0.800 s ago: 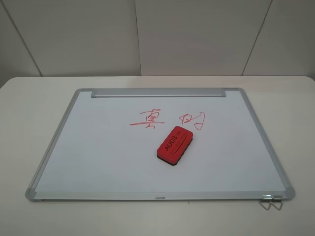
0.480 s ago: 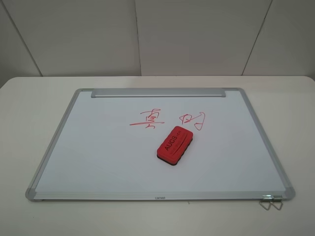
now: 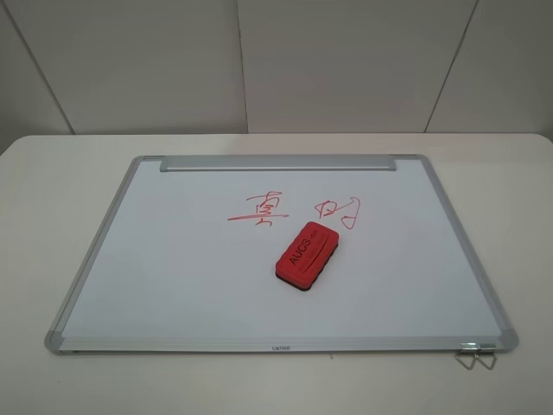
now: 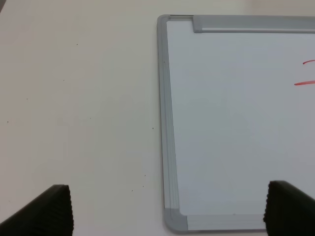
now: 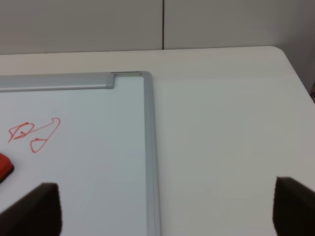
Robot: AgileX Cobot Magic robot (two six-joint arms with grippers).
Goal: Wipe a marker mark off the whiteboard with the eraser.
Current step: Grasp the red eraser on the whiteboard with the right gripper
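The whiteboard (image 3: pixel 173 259) lies flat on the table. The marker mark (image 3: pixel 257 210), a red character-like scribble, sits near the board's middle, and its left stroke ends (image 4: pixel 306 73) show in the left wrist view. The red eraser (image 3: pixel 307 252) rests on the board just right of and nearer than the mark; a sliver of it (image 5: pixel 4 166) shows in the right wrist view. The exterior high view shows neither arm. My left gripper (image 4: pixel 170 211) stands open over the board's near left corner. My right gripper (image 5: pixel 167 206) stands open by the board's right edge.
A second red scribble of triangles and a loop (image 3: pixel 339 210) (image 5: pixel 34 133) lies right of the mark. A metal clip (image 3: pixel 476 354) sticks out at the board's near right corner. The pale table (image 3: pixel 52 199) surrounds the board, with a wall behind.
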